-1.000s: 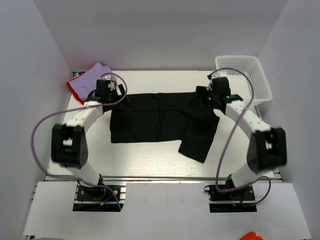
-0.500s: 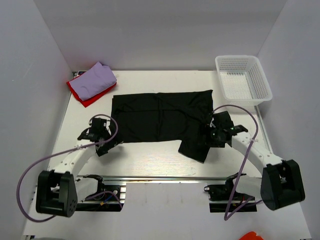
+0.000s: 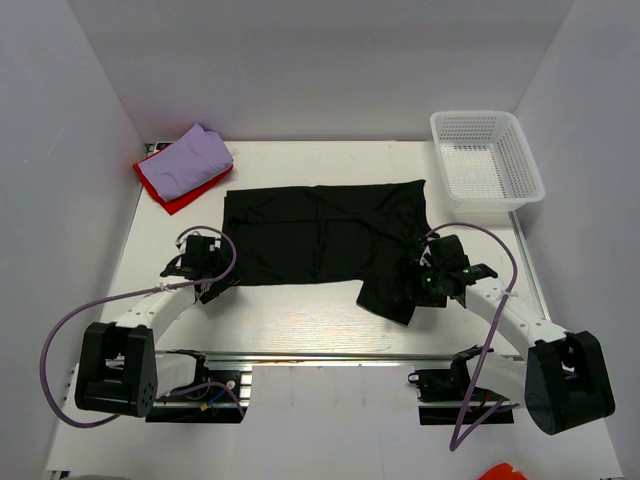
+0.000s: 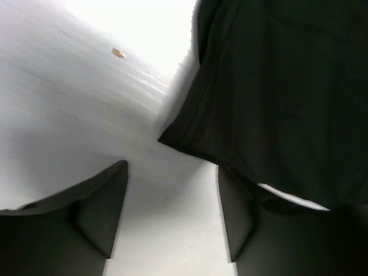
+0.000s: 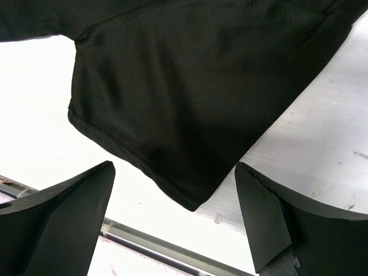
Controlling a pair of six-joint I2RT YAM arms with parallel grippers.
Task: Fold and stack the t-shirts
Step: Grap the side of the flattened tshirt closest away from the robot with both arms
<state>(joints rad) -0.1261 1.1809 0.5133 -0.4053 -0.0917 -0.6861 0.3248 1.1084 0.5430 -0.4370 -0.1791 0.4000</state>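
Black shirt [image 3: 320, 235]: spread flat, mid-table [image 3: 300, 312]. Lavender shirt [image 3: 197, 158]: folded, atop red shirt [image 3: 165, 192], far-left corner. Left end effector [image 4: 172, 167]: released, at black shirt's near-left corner. Right end effector [image 5: 172, 167]: released, over its near-right sleeve. Basket [image 3: 480, 117]: far right.

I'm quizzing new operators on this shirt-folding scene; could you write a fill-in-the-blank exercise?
The lavender t-shirt lies on the red t-shirt in the far ____ corner of the table.
The right gripper hovers over the black t-shirt, jaws ____.
The white basket stands in the far ____ corner.
Missing: left, open, right.
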